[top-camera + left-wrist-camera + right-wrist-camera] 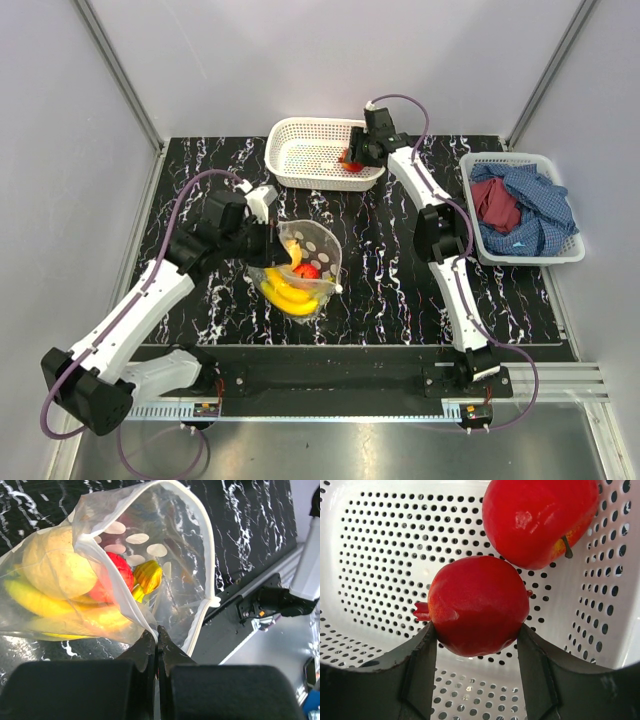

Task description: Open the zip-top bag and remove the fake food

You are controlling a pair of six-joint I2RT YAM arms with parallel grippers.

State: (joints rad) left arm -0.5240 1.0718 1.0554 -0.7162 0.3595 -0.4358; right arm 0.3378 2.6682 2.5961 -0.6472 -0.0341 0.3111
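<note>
- My left claw (157, 639) is fully closed and pinches the white zip edge of the zip-top bag (170, 545), at the near side of its open mouth.
- The bag hangs over the desk (400, 290), just in front of this claw. Inside it I see a banana bunch (35, 600), a red piece (117, 570) and a small orange fruit (149, 575).
- My right claw (477, 630) is about half open inside the white basket (370, 555). Its two fingers press on both sides of a red round fruit (477, 605).
- A red apple (535, 520) lies in the basket just beyond this fruit.
</note>
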